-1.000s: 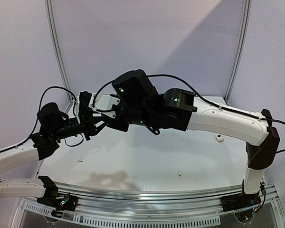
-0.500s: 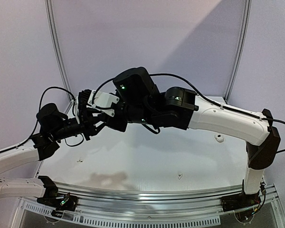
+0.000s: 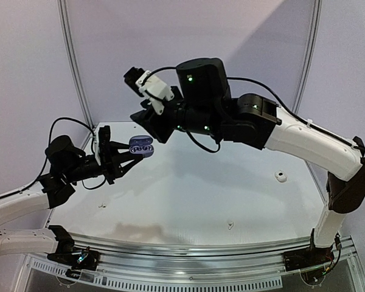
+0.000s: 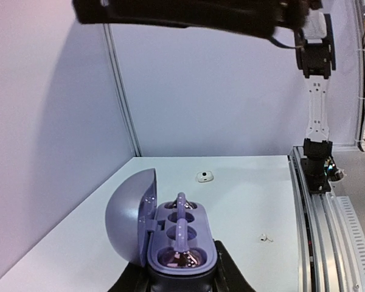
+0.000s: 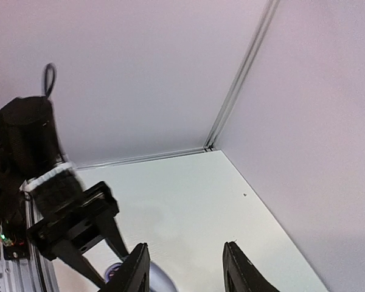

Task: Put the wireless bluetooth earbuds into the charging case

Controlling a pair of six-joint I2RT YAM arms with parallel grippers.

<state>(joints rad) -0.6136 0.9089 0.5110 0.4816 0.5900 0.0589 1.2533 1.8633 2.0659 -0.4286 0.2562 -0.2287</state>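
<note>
My left claw [image 4: 181,283] grips the open charging case [image 4: 179,243] aloft, just beneath my right claw [image 5: 185,271], which hangs spread and empty above it.

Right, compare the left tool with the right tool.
The left tool is shut on the open purple charging case; the right tool is open and empty. The left tool sits lower; the right tool hangs higher, above the case. Both have dark fingers.
</note>
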